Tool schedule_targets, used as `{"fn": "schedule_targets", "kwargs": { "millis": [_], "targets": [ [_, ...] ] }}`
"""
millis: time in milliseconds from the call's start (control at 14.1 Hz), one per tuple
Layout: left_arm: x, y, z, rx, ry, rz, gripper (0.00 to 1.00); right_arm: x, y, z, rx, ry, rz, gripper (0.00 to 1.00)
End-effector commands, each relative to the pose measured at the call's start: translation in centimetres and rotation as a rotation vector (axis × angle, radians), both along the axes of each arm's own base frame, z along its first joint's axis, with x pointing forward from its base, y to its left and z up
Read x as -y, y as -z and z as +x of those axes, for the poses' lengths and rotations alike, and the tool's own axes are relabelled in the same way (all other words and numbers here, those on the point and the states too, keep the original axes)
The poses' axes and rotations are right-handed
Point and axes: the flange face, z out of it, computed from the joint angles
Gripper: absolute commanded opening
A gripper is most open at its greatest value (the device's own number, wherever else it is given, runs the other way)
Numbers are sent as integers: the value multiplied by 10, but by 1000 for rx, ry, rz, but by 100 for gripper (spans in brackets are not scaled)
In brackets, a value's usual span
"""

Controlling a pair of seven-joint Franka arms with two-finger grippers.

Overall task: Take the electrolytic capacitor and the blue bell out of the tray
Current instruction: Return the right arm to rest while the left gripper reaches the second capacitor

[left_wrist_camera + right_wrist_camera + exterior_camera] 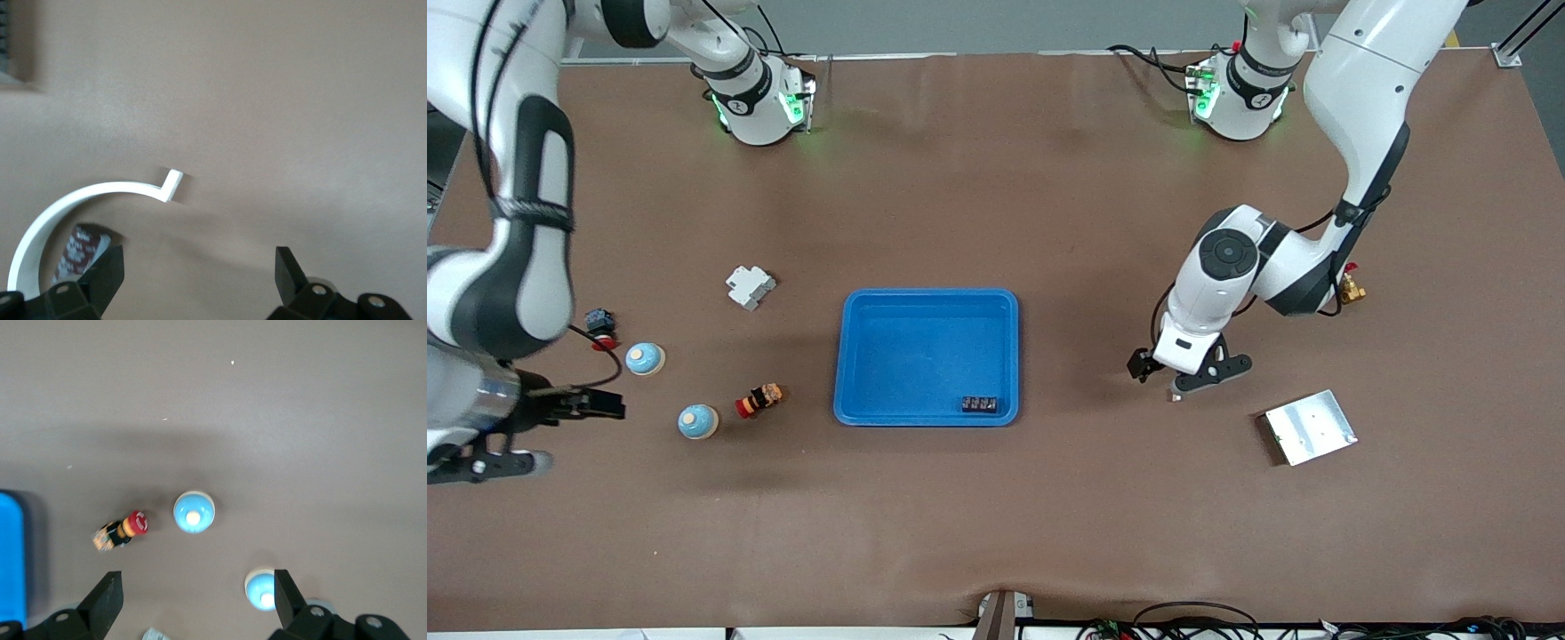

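Blue tray (854, 356) sat mid-table, black digit display in its near corner. Two bells (645, 358) (697, 421) stood beside the spread right gripper (560, 427). Left gripper (1183, 373) hovered spread over bare table near a metal plate (1310, 427).

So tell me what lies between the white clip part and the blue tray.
Nothing: in the front view the brown table is bare between the white clip part and the blue tray.
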Motion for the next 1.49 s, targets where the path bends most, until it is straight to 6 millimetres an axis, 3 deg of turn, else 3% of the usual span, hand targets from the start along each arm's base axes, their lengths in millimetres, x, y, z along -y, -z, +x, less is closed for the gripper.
{"fn": "schedule_targets", "kwargs": {
  "millis": [0, 142, 213, 355, 569, 782, 924, 1279, 1422],
  "targets": [
    [37, -26, 15, -66, -144, -52, 100, 0, -57, -27, 4, 2, 41, 100],
    [57, -38, 25, -78, -309, -107, 100, -14, -104, -49, 11, -42, 38, 100],
    [62, -42, 34, -70, -427, -139, 100, -12, -125, -63, 8, -27, 39, 100],
    [83, -51, 45, -57, -571, -197, 100, -25, -155, -83, 8, 17, 19, 100],
    [110, -55, 55, -60, -754, -259, 100, -24, -166, -111, -12, 63, -48, 100],
    [127, -59, 67, -74, -904, -290, 100, 1, -165, -109, 38, 97, -23, 100],
    [141, -56, 70, -63, -960, -285, 100, -3, -170, -122, 104, 89, -20, 100],
    [168, -42, 66, -64, -986, -206, 100, -1, -182, -126, 137, 92, -36, 100],
    [177, -40, 60, -76, -984, -210, 100, -5, -202, -134, 82, 93, -34, 100]
  ]
}}
